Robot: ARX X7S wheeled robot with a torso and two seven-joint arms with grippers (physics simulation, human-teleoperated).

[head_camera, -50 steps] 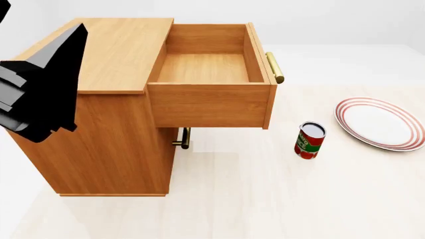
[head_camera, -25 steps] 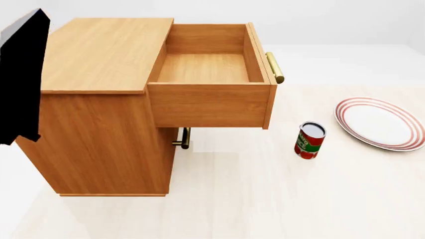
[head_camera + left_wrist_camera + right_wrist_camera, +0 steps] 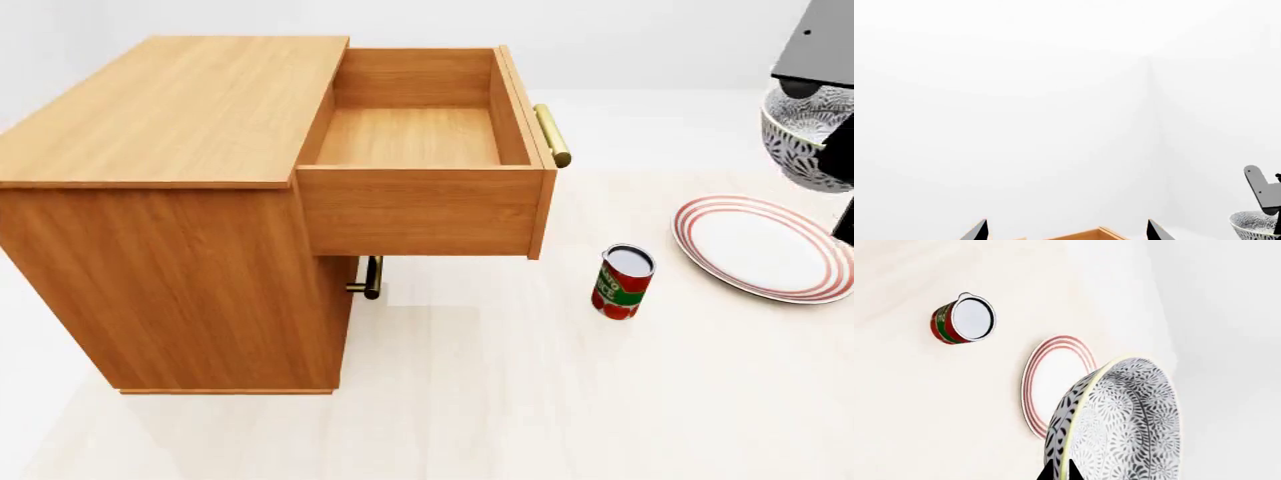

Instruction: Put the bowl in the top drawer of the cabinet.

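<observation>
The speckled blue-grey bowl [image 3: 806,136] hangs in the air at the far right of the head view, above the far edge of the plate. My right gripper [image 3: 1060,473] is shut on its rim, one finger inside and one outside; the bowl [image 3: 1121,425] is held roughly level there. The cabinet [image 3: 187,200] stands at the left with its top drawer [image 3: 420,135] pulled out and empty, brass handle [image 3: 553,135] facing right. My left gripper [image 3: 1066,232] is open, its tips wide apart above a corner of the cabinet [image 3: 1084,235]; it is outside the head view.
A white red-rimmed plate [image 3: 763,247] lies on the floor at the right, below the bowl. A red can [image 3: 622,282] stands between the plate and the drawer front. The lower drawer's small brass handle [image 3: 371,278] shows under the open drawer.
The left arm has swung out of the head view at the left. The right gripper with the bowl has come into view at the upper right.
</observation>
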